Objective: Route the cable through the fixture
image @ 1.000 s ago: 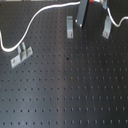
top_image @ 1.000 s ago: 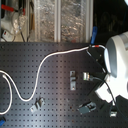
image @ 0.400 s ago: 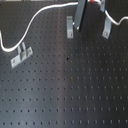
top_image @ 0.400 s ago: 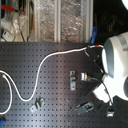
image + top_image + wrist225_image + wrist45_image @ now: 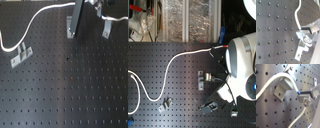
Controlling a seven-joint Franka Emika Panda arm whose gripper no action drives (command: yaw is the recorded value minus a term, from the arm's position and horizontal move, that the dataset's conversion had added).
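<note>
Over at the left edge of the first exterior view the cable (image 5: pixel 35 22) starts beside a small metal bracket (image 5: pixel 21 55), arcs up to the top middle and runs to the tool (image 5: pixel 76 19), which sits right over another bracket (image 5: pixel 70 26). So its long axis is basically left-to-right across the black pegboard tabletop (image 5: pixel 65 90). First wrist view has the cable draped over that bracket's top, touching it, with the tool clamped on the cable just past it. Compared with a second ago, the arm has visibly moved, a little sideways and down.
</note>
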